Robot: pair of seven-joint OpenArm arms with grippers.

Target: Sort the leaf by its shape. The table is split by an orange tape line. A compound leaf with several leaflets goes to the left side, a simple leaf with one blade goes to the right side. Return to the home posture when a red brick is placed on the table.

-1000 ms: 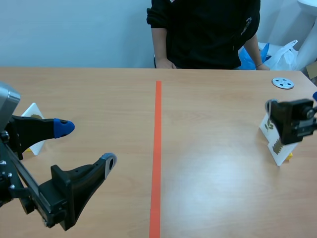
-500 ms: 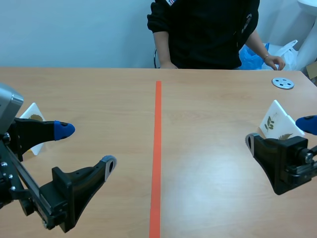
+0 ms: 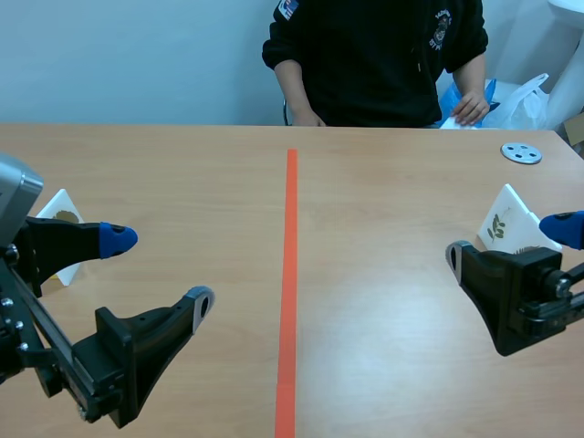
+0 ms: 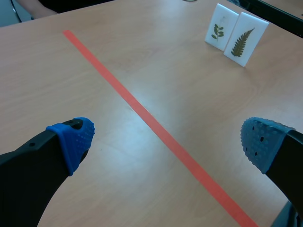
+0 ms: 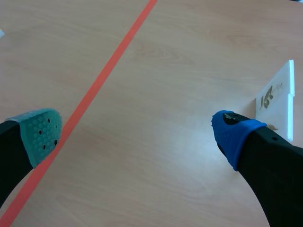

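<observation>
Wooden table split mid-frame by orange tape line | left gripper, right gripper held low, fingers apart

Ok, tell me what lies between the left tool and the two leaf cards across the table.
Between the left tool and the leaf cards, only the orange tape line crosses bare table, as the left wrist view shows.
</observation>
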